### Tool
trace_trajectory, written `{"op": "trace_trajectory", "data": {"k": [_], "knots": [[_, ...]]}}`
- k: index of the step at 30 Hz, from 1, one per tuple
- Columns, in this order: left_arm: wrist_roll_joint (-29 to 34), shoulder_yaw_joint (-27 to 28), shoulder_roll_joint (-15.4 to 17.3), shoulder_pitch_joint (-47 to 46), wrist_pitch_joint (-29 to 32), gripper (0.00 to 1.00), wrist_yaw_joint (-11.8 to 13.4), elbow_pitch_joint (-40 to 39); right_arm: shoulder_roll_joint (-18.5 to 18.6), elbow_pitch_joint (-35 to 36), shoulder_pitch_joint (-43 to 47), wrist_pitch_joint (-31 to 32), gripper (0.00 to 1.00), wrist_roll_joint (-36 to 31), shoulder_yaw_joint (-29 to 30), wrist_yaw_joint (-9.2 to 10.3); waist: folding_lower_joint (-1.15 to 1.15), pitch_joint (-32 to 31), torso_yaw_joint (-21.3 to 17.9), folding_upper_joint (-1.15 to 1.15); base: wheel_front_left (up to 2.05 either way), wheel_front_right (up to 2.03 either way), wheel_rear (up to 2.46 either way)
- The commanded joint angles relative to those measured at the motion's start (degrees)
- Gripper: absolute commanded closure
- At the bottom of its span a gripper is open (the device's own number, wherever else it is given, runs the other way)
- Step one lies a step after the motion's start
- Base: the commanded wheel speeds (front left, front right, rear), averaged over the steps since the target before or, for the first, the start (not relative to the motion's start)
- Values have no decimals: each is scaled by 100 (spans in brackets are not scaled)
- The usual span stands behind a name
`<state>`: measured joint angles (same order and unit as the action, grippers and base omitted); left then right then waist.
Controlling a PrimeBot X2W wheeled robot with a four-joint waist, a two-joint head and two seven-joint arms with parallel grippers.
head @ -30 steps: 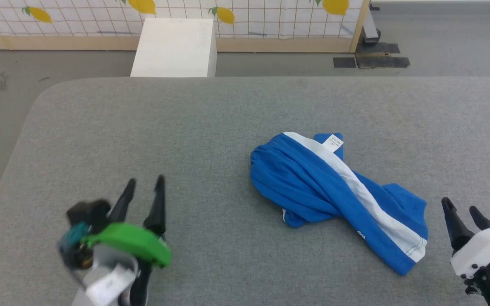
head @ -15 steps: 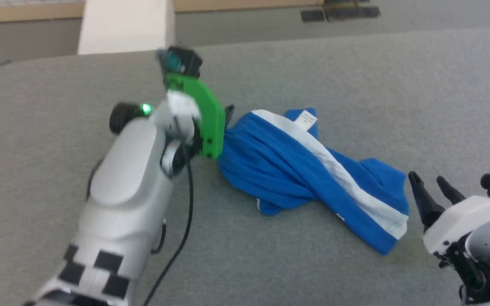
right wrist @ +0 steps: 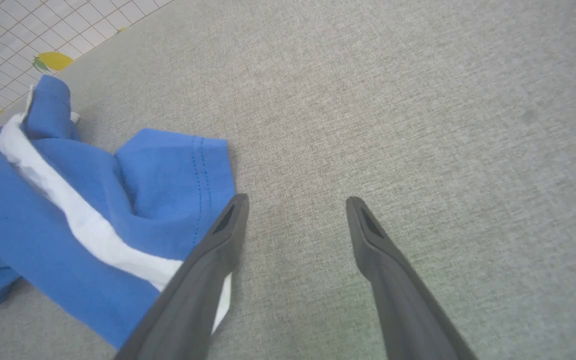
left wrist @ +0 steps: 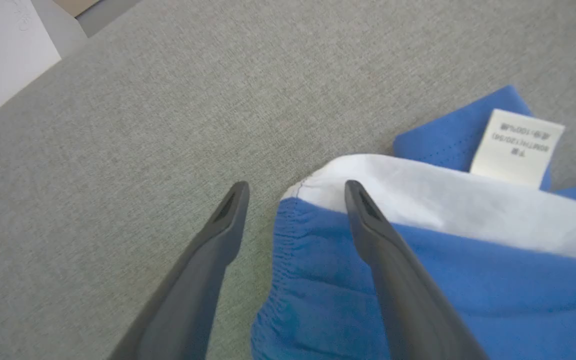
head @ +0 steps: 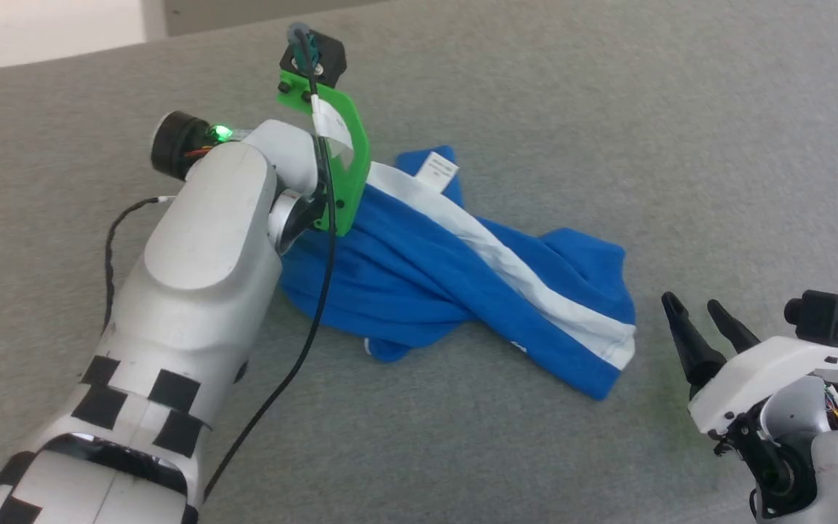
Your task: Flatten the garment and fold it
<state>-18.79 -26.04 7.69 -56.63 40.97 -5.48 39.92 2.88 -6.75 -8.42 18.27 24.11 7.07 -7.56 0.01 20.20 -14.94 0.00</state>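
As left claw (left wrist: 295, 185) gapes — garment (left wrist: 493, 280) edge between.

The left arm (head: 201, 240) reaches diagonally from lower left to upper centre, the left tool (left wrist: 295, 192) spread apart; the right tool (head: 692, 302) sits lower right, fingers spread, pointing upward.

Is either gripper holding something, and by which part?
Nothing is held. The left gripper is open astride the edge of the bright blue jersey; the right gripper is open beside it.

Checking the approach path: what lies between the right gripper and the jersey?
Bare grey table between right gripper and jersey, shown in the head view.
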Motion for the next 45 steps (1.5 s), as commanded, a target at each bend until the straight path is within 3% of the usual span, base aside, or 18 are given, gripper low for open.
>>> {"op": "trace_trajectory", "data": {"k": [1, 8, 9, 10, 11, 18, 26, 33, 45], "knots": [[117, -63, 84, -117, 49, 0, -5, 80, 0, -36, -111, -63, 0, 37, -33, 8, -1, 282, -306, 0, 0, 0, 0], [224, -293, 167, -91, 521, 0, 0, 480, -1, -169, -129, -185, 0, 74, -67, 8, -1, 332, -375, 0, 0, 0, 0], [196, -305, 153, -77, 621, 5, -4, 512, -1, -182, -131, -196, 0, 73, -58, 8, -1, 339, -365, 0, 0, 0, 0], [166, -300, 139, -68, 670, 67, -5, 517, -1, -189, -132, -204, 0, 73, -49, 8, -1, 344, -352, 0, 0, 0, 0], [133, -290, 126, -60, 700, 100, -3, 510, -1, -198, -137, -215, 0, 72, -41, 8, -1, 345, -334, 0, 0, 0, 0], [-316, 56, 3, -19, 354, 100, 9, 260, -1, -242, -171, -208, 0, -18, 24, 8, -1, 204, -92, 0, 0, 0, 0], [-1050, 786, -61, 122, -280, 100, 113, -162, -1, -89, -148, 17, 0, -236, 167, 8, -1, -125, 452, 0, 0, 0, 0], [-1282, 857, -5, 364, -261, 100, 41, -573, -1, 330, -84, 400, 0, -432, 103, 8, -1, -162, 737, 0, 0, 0, 0], [-1378, 897, 121, 651, -212, 100, 158, -1149, -1, 1415, 210, 2230, 0, -1153, -635, 8, -1, -13, 749, 0, 0, 0, 0]]}}
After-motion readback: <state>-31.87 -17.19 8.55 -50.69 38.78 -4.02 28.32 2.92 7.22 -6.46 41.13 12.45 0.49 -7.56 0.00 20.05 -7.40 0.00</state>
